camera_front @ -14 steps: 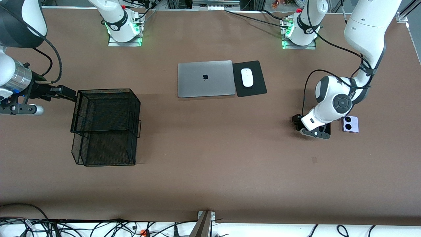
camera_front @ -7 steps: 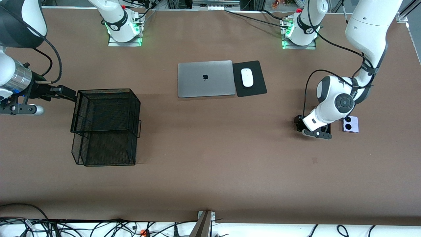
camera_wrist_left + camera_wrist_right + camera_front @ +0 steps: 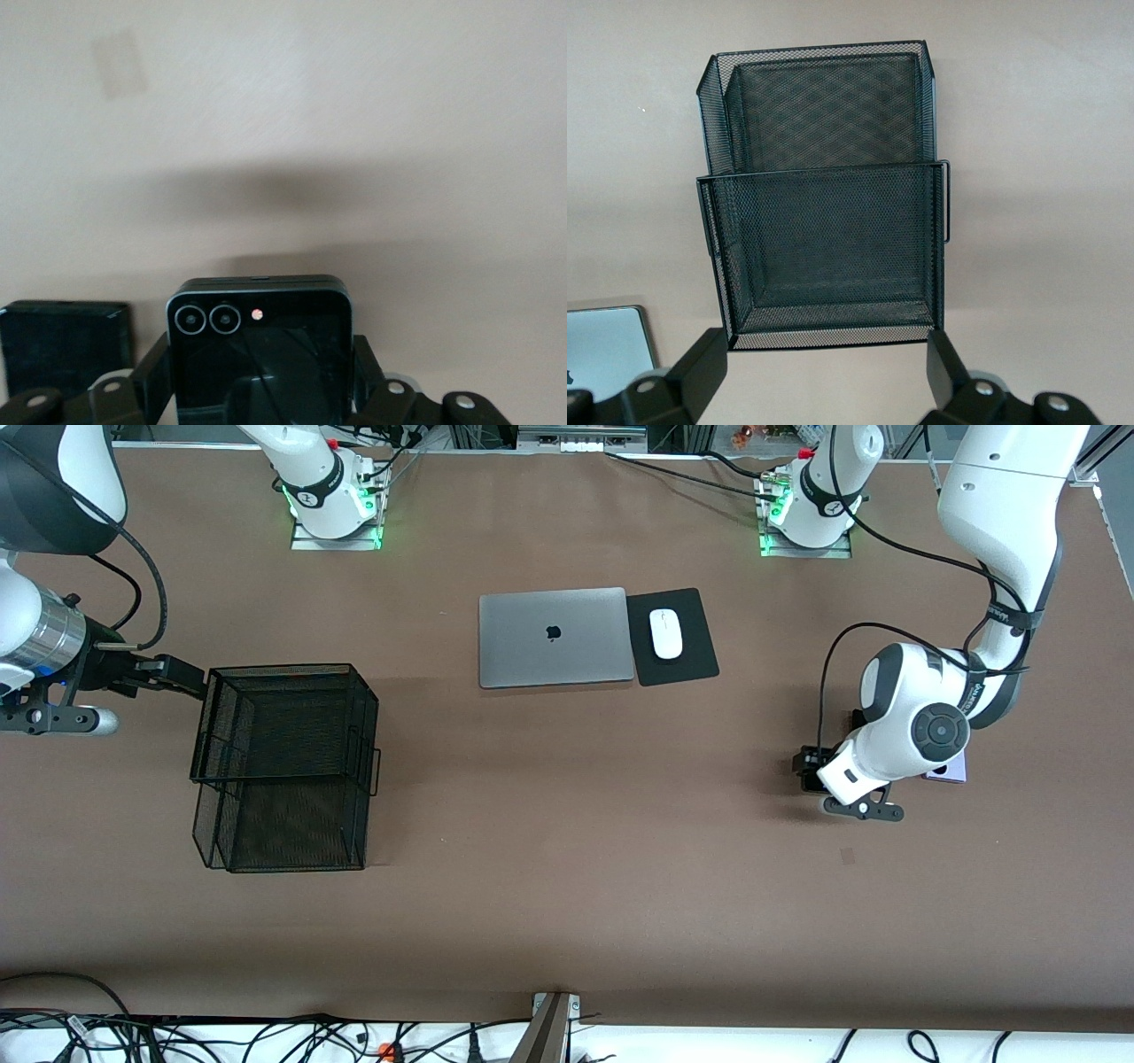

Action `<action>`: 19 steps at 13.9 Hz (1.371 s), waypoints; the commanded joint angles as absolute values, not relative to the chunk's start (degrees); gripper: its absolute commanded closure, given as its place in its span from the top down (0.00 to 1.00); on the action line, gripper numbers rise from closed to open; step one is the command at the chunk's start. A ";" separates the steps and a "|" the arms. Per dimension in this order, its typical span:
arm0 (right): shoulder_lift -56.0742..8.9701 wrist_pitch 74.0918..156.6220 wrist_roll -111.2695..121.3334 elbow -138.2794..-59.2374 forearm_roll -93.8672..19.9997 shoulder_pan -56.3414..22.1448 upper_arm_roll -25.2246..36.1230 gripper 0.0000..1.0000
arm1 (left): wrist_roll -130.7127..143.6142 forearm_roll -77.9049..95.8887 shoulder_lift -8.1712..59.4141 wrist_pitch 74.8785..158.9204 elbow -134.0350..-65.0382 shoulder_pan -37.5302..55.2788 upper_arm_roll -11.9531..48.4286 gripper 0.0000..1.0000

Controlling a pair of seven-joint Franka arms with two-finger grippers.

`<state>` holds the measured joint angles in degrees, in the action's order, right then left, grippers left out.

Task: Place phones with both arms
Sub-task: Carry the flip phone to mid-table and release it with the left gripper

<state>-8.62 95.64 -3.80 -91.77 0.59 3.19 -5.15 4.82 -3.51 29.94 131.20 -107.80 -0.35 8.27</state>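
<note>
My left gripper (image 3: pixel 809 768) is shut on the small squarish black folded phone (image 3: pixel 260 341), held just over the table at the left arm's end; its two camera rings show in the left wrist view. A second black phone (image 3: pixel 62 343) lies on the table beside it; the left arm hides it in the front view. The pale lavender phone (image 3: pixel 951 777) shows only as a sliver under the left arm. My right gripper (image 3: pixel 168 674) is open and empty, waiting beside the black mesh basket (image 3: pixel 283 762). The right wrist view shows that gripper (image 3: pixel 824 359) just short of the basket (image 3: pixel 824 230).
A closed grey laptop (image 3: pixel 555 637) and a white mouse (image 3: pixel 665 633) on a black pad (image 3: pixel 695 657) lie mid-table, farther from the front camera than the basket. The arm bases (image 3: pixel 332 509) stand along the table's edge. Cables run below the near edge.
My left gripper has moved a little toward the front camera with the black folded phone, and the arm now covers most of the lavender phone. The right arm has not moved.
</note>
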 commanded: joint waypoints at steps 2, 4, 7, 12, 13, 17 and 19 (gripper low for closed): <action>-8.70 94.75 -2.99 -90.97 0.26 3.87 -5.54 1.00 | 18.59 -4.57 34.18 129.55 -100.22 7.44 8.61 0.00; -8.70 94.66 -2.99 -90.97 0.26 3.87 -5.54 1.00 | 26.68 -4.57 38.12 129.55 -94.69 12.54 8.61 0.00; -8.70 94.75 -2.99 -90.97 0.26 3.87 -5.54 1.00 | 37.58 -4.57 44.89 129.55 -84.58 21.15 8.00 0.00; -8.70 94.75 -2.90 -90.97 0.26 3.96 -5.45 1.00 | 45.78 -4.31 55.09 126.48 -66.83 30.66 6.24 0.00; -8.70 94.75 -2.90 -90.97 0.26 3.96 -5.45 1.00 | 46.31 -4.31 56.93 126.56 -63.93 31.80 5.89 0.00; -8.70 94.75 -2.99 -90.97 0.26 3.96 -5.45 1.00 | 46.58 -4.13 63.54 127.18 -53.35 35.50 5.45 0.00; -8.70 94.75 -2.99 -90.97 0.26 3.96 -5.45 1.00 | 46.49 -4.13 63.81 128.23 -53.35 37.52 5.45 0.00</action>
<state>-8.63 95.61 -3.80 -91.76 0.59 3.34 -5.12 45.76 -3.52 61.41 129.09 -57.99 34.84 6.42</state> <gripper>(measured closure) 0.000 0.189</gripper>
